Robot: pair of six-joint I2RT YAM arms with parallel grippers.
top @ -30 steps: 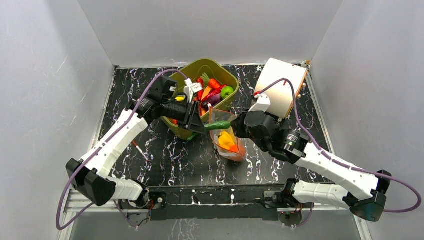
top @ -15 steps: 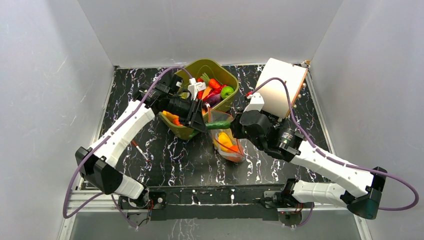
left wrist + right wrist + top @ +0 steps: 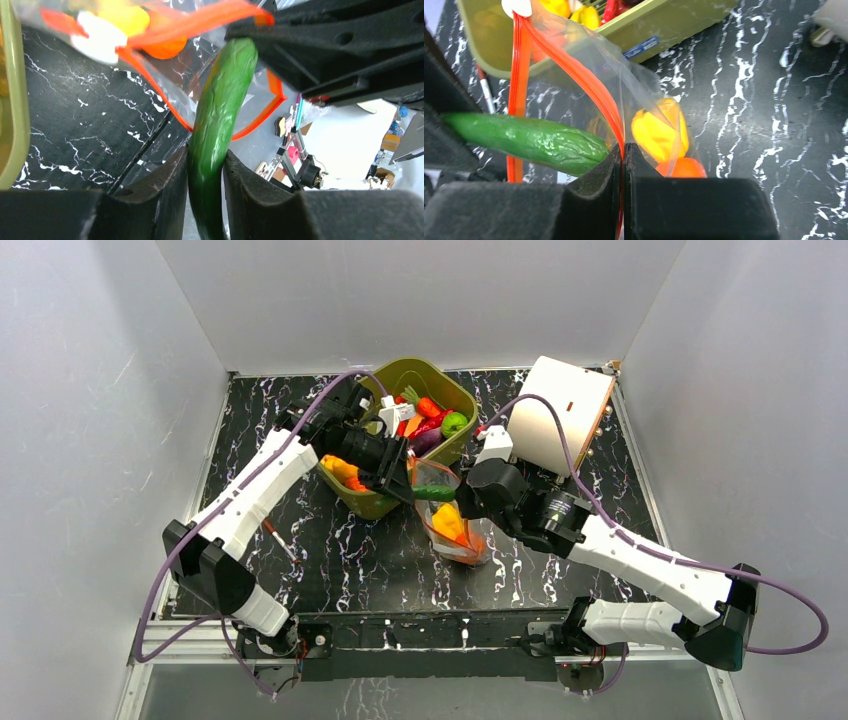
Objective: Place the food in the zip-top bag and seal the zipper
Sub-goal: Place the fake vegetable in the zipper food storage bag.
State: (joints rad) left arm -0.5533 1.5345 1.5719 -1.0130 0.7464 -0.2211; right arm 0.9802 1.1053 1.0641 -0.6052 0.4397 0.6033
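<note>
My left gripper (image 3: 410, 490) is shut on a green cucumber (image 3: 437, 493), whose tip pokes into the open mouth of the clear zip-top bag (image 3: 458, 537). In the left wrist view the cucumber (image 3: 220, 115) sits between my pads and reaches past the red-orange zipper (image 3: 155, 85). My right gripper (image 3: 623, 155) is shut on the zipper strip (image 3: 589, 85) at the bag's near lip and holds the mouth open. A yellow pepper (image 3: 656, 132) and an orange ball (image 3: 681, 169) lie inside the bag. More food (image 3: 430, 418) fills the olive tub (image 3: 400, 368).
The olive tub stands just behind and left of the bag. A white box (image 3: 560, 415) leans at the back right. A thin red pen (image 3: 272, 535) lies on the black marbled table, left of centre. Grey walls close in three sides.
My left arm has swung the cucumber's tip further into the bag mouth. My right arm has moved a little lower, still holding the zipper strip.
</note>
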